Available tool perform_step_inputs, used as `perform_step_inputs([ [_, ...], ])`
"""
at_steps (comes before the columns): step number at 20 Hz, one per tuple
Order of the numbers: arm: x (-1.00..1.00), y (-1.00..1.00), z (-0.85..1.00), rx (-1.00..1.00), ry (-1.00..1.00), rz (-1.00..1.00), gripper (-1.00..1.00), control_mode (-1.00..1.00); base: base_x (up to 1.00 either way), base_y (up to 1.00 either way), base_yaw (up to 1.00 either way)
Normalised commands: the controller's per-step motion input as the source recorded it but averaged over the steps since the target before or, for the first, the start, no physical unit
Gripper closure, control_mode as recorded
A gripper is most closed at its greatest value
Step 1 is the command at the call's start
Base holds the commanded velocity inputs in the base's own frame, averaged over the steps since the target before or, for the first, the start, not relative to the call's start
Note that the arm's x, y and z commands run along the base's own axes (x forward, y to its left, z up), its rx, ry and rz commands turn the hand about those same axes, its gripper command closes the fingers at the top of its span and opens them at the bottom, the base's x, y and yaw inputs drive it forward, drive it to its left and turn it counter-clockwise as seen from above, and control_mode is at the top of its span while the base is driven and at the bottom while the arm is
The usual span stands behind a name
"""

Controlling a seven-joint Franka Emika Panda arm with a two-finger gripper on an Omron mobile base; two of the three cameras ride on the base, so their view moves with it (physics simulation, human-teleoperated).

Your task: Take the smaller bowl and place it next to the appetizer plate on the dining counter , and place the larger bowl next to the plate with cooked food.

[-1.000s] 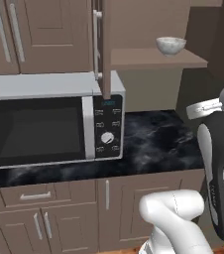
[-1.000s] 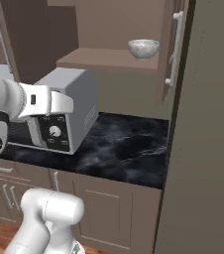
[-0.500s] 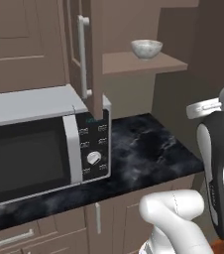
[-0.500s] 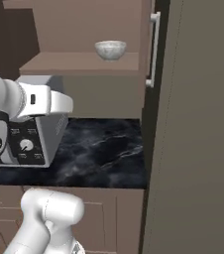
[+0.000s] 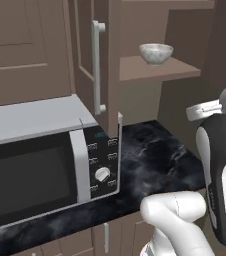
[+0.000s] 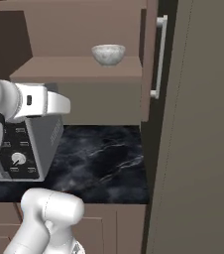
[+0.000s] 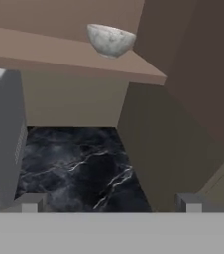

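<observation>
Bowl (image 7: 110,39): upright on shelf (image 7: 59,58), untouched.
Gripper (image 7: 109,202): jaws apart, empty, well below.
Approach: should rise level with the rim, then close.

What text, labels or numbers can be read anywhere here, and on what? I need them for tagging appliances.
None can be read. The microwave control panel carries small pale button marks and a dial, too blurred to read. The smaller bowl, shelf and counter carry no writing.

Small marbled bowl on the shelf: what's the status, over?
Gripper open, empty, low over black counter. Smaller bowl upright on shelf, untouched. Microwave beside; nothing blocking the bowl.
</observation>
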Motion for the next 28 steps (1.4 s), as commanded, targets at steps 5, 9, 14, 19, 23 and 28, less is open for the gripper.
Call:
perform_step_inputs([
  [5,0.0,0.0,0.0,0.0,0.0,0.0,-1.0,1.0,0.98,0.0,0.5],
  [9,0.0,0.0,0.0,0.0,0.0,0.0,-1.0,1.0,0.39,0.07,0.22],
  [14,-0.15,-0.02,0.24,0.09,-0.12,-0.11,-1.0,-1.0,0.03,0.04,-0.01],
  [19,-0.01,0.01,0.3,0.44,-0.14,-0.27,-1.0,-1.0,0.0,0.0,0.0],
  [23,0.0,0.09,0.38,0.69,0.02,-0.08,-1.0,-1.0,0.0,0.0,0.0],
  [28,0.0,0.02,0.31,0.53,0.05,-0.12,-1.0,-1.0,0.0,0.0,0.0],
])
